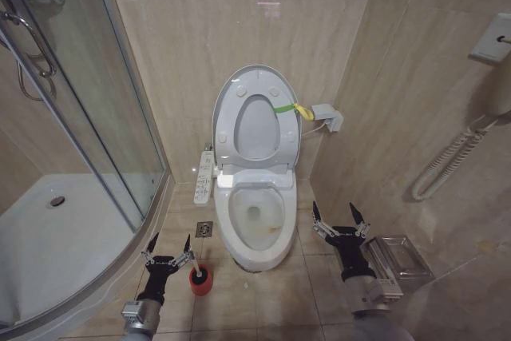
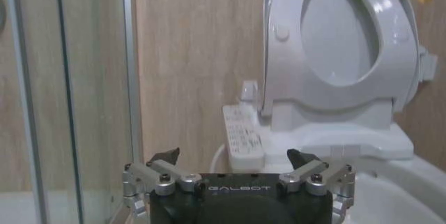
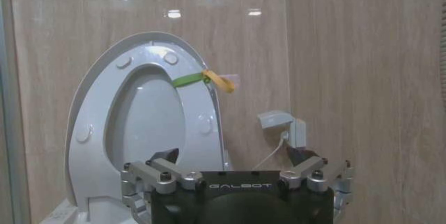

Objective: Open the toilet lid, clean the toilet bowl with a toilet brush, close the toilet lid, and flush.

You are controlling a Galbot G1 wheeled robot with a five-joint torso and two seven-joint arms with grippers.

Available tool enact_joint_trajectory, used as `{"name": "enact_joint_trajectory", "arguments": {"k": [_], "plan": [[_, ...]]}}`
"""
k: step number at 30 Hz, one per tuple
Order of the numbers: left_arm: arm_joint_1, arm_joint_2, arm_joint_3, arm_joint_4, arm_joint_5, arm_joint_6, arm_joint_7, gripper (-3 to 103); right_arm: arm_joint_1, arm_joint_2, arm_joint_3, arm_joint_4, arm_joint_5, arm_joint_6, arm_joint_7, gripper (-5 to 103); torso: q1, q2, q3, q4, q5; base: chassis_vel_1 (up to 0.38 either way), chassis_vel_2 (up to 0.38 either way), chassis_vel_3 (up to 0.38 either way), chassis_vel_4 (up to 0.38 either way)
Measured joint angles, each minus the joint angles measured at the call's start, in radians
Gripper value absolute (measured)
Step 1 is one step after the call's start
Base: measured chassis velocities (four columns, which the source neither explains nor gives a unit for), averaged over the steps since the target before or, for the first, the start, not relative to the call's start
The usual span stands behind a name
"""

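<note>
Porcelain dominates the head view: one elongated white ceramic toilet bowl [image 1: 257, 221] sits at centre, its rim bare, a yellowish stain inside. Standing upright behind it at twelve o'clock, against the beige tiled wall, is the one large glossy white plastic oval toilet lid [image 1: 229, 97], with the ring-shaped white seat [image 1: 257, 127] raised against it and a green-and-yellow band [image 1: 292, 109] tied at its edge toward three o'clock. So the opening step looks done, and the brushing step is in hand.

Two arms reach in low. The right pincer [image 1: 339, 219] hangs at about four o'clock from the bowl, fingers spread wide, holding nothing. The left pincer [image 1: 168, 247] hovers at about eight o'clock, likewise spread and empty, just beside the one thin white-handled toilet brush [image 1: 192, 260], which stands in its single round red cup holder [image 1: 201, 280] on the floor tiles.

The next move, I judge, calls for the left pincer to centre on the slim handle and close, then lift straight up so the red cup stays put.
</note>
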Motion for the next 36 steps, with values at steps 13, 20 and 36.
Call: {"name": "enact_joint_trajectory", "arguments": {"k": [13, 20, 36], "plan": [[-0.079, -0.007, 0.040, 0.179, -0.005, -0.018, 0.015, 100, 0.000, 0.000, 0.000, 0.000, 0.000, 0.000, 0.000, 100, 0.000, 0.000, 0.000, 0.0000, 0.0000, 0.000, 0.000, 0.000, 0.000], [-0.130, -0.004, 0.062, 0.286, -0.019, -0.056, 0.041, 100, 0.000, 0.000, 0.000, 0.000, 0.000, 0.000, 0.000, 100, 0.000, 0.000, 0.000, 0.0001, 0.0000, 0.000, 0.000, 0.000, 0.000], [-0.306, -0.010, 0.152, 0.536, -0.068, -0.112, 0.113, 99, 0.000, 0.000, 0.000, 0.000, 0.000, 0.000, 0.000, 100, 0.000, 0.000, 0.000, 0.0001, 0.0000, 0.000, 0.000, 0.000, 0.000]]}}
